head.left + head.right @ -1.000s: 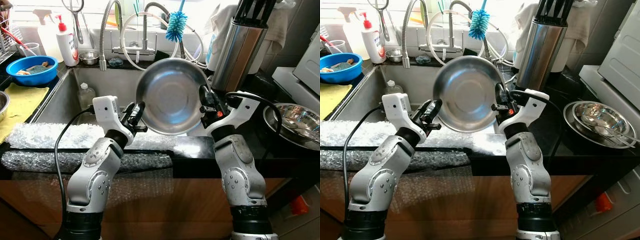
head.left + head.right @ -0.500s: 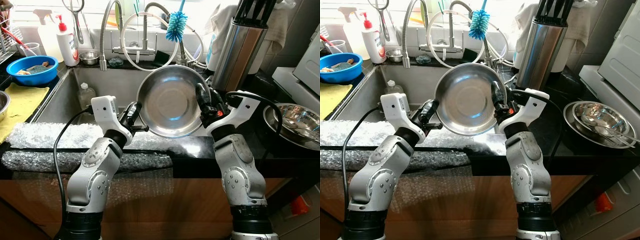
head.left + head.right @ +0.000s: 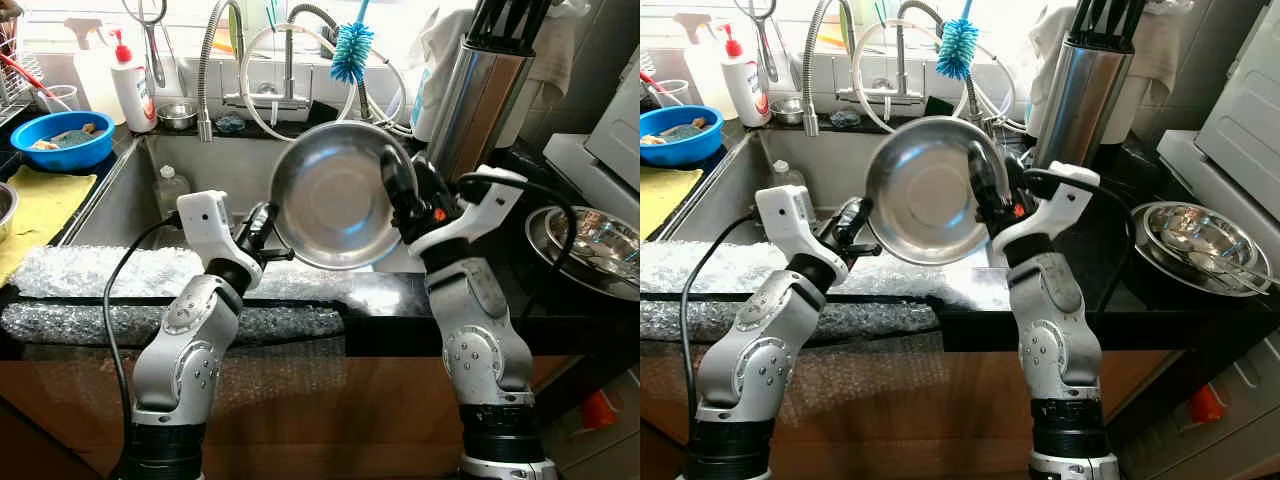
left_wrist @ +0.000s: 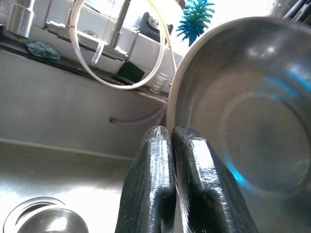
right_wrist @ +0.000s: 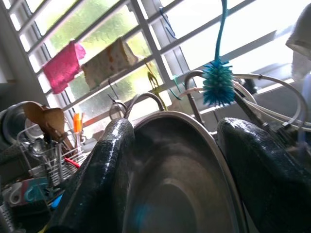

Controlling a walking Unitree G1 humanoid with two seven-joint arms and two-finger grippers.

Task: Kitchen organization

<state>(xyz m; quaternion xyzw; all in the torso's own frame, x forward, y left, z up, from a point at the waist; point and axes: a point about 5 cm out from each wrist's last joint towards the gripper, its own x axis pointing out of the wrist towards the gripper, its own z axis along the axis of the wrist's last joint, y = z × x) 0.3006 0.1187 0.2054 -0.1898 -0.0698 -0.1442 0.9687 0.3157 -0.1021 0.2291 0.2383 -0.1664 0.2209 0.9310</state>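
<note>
Holding the steel bowl (image 3: 335,195) upright above the sink (image 3: 130,195), the left gripper pinched its rim; the right gripper, fingers apart, straddled it. Stowing remained, seemingly.

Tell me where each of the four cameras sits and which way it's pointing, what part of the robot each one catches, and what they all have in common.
Left eye view: on the head, looking forward and down at the sink; both silver arms show, the left one holding up a steel bowl.
Right eye view: beside it, same scene, shifted slightly sideways.
Left wrist view: along the left gripper, its fingers closed on the bowl's rim, sink wall behind.
Right wrist view: along the right gripper, its fingers straddling the bowl's rim, facing the window.
Shared: all four show the bowl and the blue bottle brush.
</note>
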